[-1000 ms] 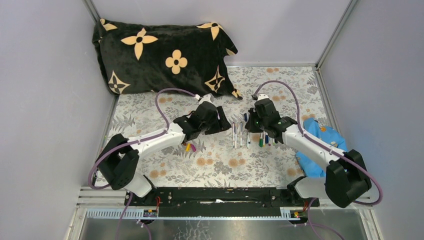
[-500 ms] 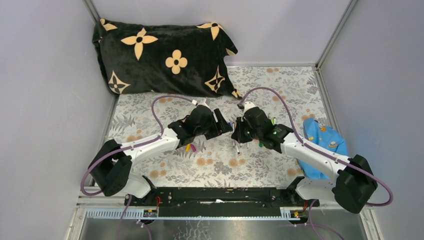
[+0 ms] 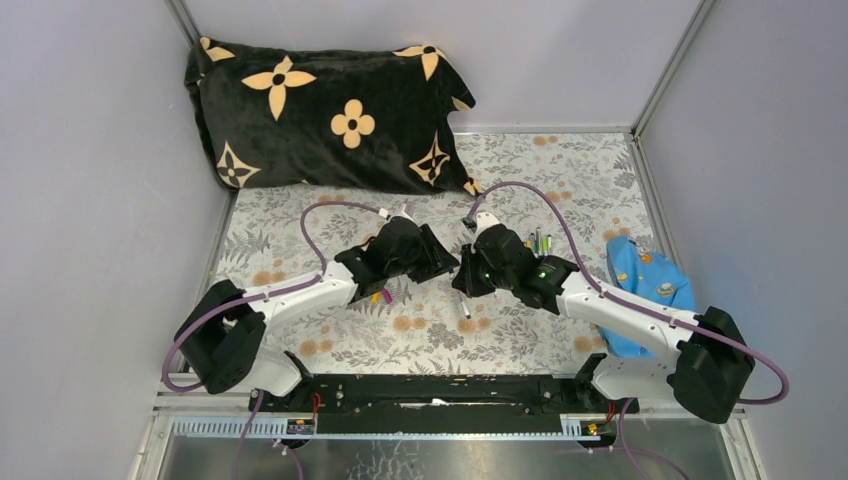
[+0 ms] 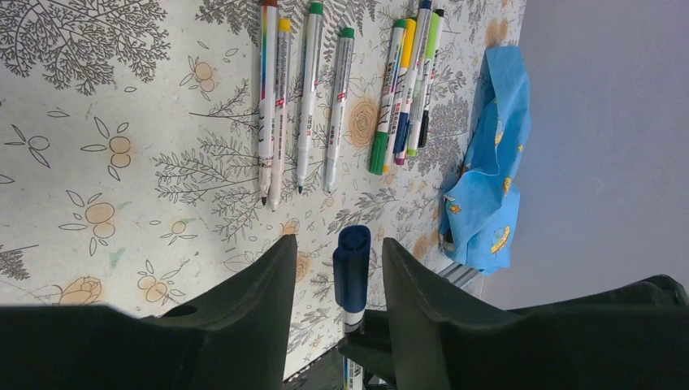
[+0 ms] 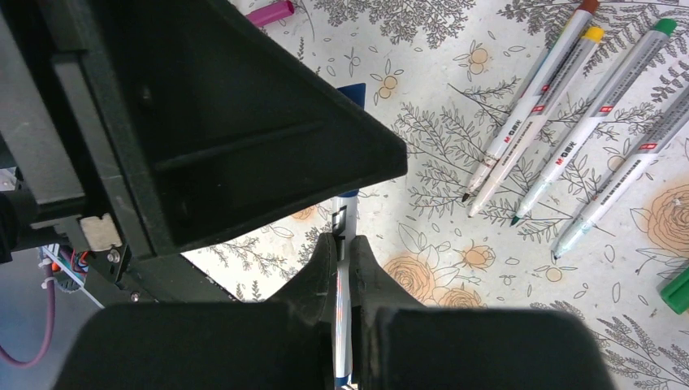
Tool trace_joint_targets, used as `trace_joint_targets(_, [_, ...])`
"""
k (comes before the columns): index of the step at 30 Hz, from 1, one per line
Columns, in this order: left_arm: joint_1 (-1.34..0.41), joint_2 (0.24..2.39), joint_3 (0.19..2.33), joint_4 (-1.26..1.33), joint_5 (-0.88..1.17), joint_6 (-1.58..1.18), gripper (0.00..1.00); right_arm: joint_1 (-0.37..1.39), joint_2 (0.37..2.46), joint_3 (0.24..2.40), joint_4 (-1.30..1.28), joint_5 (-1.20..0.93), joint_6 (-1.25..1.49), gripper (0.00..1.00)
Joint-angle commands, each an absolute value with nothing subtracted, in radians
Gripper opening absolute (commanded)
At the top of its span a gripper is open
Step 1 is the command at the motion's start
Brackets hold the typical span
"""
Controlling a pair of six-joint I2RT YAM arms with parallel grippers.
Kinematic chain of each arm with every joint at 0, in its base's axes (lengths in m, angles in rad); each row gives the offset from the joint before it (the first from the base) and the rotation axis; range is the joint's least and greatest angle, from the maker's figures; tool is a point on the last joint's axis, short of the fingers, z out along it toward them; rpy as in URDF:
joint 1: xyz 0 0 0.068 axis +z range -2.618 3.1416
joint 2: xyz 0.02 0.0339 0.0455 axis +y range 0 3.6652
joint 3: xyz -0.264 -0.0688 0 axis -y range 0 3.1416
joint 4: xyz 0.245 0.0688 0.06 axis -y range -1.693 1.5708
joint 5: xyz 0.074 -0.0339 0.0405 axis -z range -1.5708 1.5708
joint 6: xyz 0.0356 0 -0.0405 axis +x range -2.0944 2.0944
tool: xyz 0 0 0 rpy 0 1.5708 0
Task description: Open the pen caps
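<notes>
Bench [image 3: 300,230] work is partway done, by the look of it. Your right end effector [image 5: 341,248] is clenched on one pen [image 5: 342,219] near the centre. Your left end effector [image 4: 340,248] is released, and its fingers [image 4: 268,292] straddle that pen's blue cap [image 4: 353,268] without touching it. In the left wrist view, four bare-tipped pens [image 4: 302,106] lie at twelve o'clock and a capped bundle [image 4: 406,81] waits at one o'clock. Two loose caps [image 3: 378,296] lie at nine o'clock of the held pen.

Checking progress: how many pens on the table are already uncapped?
4, lying in a row: brown-ended pen, yellow-ended pen and two green-ended pens, beside the capped bunch. Others may be hidden.
</notes>
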State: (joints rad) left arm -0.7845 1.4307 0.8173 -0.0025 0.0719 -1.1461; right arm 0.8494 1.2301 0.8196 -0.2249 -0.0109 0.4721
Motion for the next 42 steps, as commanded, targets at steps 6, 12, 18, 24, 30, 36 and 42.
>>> trace_joint_targets(6, [-0.785, 1.386, 0.787, 0.069, 0.038, -1.213, 0.36, 0.882, 1.212, 0.825, -0.165, 0.022, 0.499, 0.00])
trace_joint_targets(12, [-0.785, 1.365, 0.768, 0.080, 0.016, -1.220, 0.00, 0.890, 1.213, 0.816, -0.158, 0.021, 0.504, 0.00])
trace_joint_targets(18, [-0.785, 1.338, 0.716, 0.148, 0.025, -1.231, 0.00, 0.897, 1.226, 0.809, -0.142, 0.020, 0.511, 0.00])
trace_joint_targets(24, [-0.785, 1.339, 0.724, 0.155, 0.046, -1.224, 0.00, 0.912, 1.263, 0.820, -0.125, 0.022, 0.517, 0.17])
trace_joint_targets(30, [-0.785, 1.326, 0.735, 0.146, 0.047, -1.222, 0.00, 0.916, 1.293, 0.830, -0.110, 0.019, 0.517, 0.21])
trace_joint_targets(36, [-0.785, 1.316, 0.740, 0.137, 0.039, -1.224, 0.00, 0.917, 1.303, 0.827, -0.091, 0.014, 0.518, 0.24])
trace_joint_targets(42, [-0.783, 1.306, 0.750, 0.127, 0.036, -1.225, 0.00, 0.917, 1.298, 0.821, -0.085, 0.020, 0.515, 0.27])
